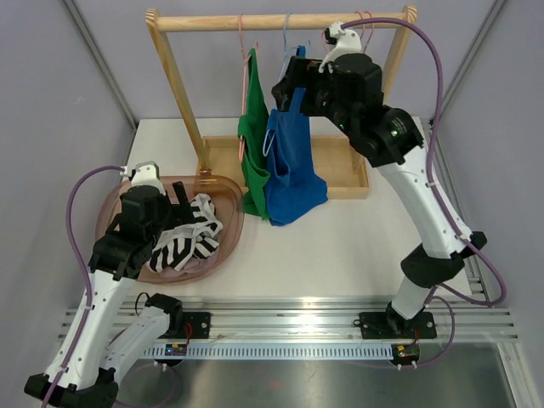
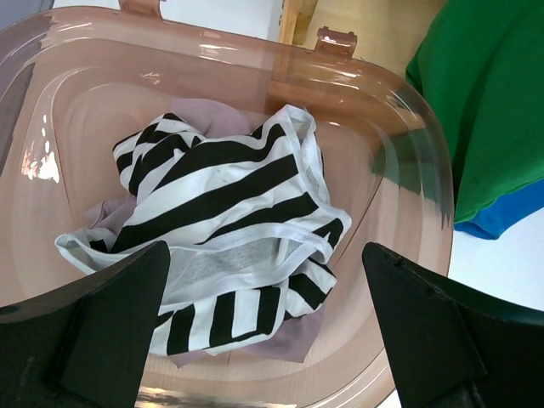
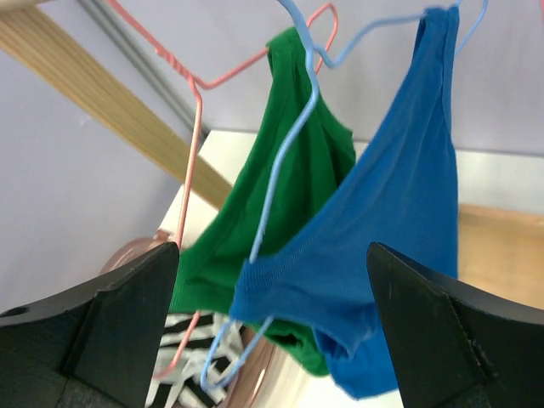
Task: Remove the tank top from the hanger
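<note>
Dealing with a blue tank top limp on a blue hanger under the wooden rack rail: likely soft, light, stretchy, apt to snag. Best pinched at the strap just below that rail, with right claw gaping empty there, and left claw gaping too, left of the rack.

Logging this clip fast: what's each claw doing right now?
Left claw: open, empty, over the striped garment.
Right claw: open, empty, facing the blue tank top.
</note>
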You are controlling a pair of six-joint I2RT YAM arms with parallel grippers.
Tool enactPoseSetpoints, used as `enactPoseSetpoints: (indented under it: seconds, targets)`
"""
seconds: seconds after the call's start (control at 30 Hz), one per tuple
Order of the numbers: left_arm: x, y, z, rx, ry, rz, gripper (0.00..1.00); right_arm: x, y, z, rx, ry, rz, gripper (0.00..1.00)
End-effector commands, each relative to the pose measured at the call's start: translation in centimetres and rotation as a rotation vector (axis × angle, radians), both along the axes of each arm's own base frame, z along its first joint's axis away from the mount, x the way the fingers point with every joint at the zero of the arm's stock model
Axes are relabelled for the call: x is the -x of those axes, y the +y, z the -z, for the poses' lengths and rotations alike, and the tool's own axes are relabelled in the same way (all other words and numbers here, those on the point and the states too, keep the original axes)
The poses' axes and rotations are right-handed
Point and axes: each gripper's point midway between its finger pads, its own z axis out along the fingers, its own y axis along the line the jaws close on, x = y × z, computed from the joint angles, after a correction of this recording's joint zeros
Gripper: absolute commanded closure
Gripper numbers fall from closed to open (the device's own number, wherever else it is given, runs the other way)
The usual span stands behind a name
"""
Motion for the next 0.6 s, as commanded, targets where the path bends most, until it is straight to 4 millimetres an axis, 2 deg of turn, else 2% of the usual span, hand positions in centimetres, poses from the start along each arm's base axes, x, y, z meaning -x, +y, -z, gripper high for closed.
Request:
enactPoseSetpoints:
  seconds: [0.0,0.03,0.07,0.1,0.13,0.23,0.33,0.43,0.57]
  targets:
    - [-1.0,-0.5,-0.3,0.002,-0.023,0.02,0.01,-2.6,-0.8,0.0,0.112,-0.05,0.194,0.01]
    - [-1.0,-0.5,-0.3,0.001,-0.02,0.024,0.01,-2.4,-0.7,-1.4,0.104,-0.081,0.197,0.01]
    - [-1.0,-0.5,-0.3,0.004,-0.02,0.022,0.01,-2.8,-0.8,-1.5,0.117,-0.087,0.221,0.02]
    - [-0.9,-0.5,-0.3,0.003,-0.02,0.021,0.01,-3.8,0.0,0.6,0.167,-0.05,0.227,0.03]
    - [-0.9,-0.5,-0.4,0.004,-0.026,0.023,0.01,-3.8,-0.1,-0.5,0.157,-0.075,0.235,0.05]
    - [-0.7,-0.6,-0.6,0.01,-0.039,0.032,0.01,-5.3,0.6,0.7,0.2,-0.088,0.261,0.09]
    - [-0.8,-0.8,-0.5,0.014,-0.035,0.046,0.01,-6.4,0.2,0.7,0.235,-0.119,0.312,0.13]
    - [-0.9,-1.1,-0.5,0.019,-0.035,0.06,0.01,-6.7,-0.6,0.5,0.26,-0.129,0.355,0.19]
    - [-0.9,-1.3,-0.5,0.023,-0.035,0.069,0.01,-6.1,-1.7,-0.4,0.262,-0.148,0.372,0.38]
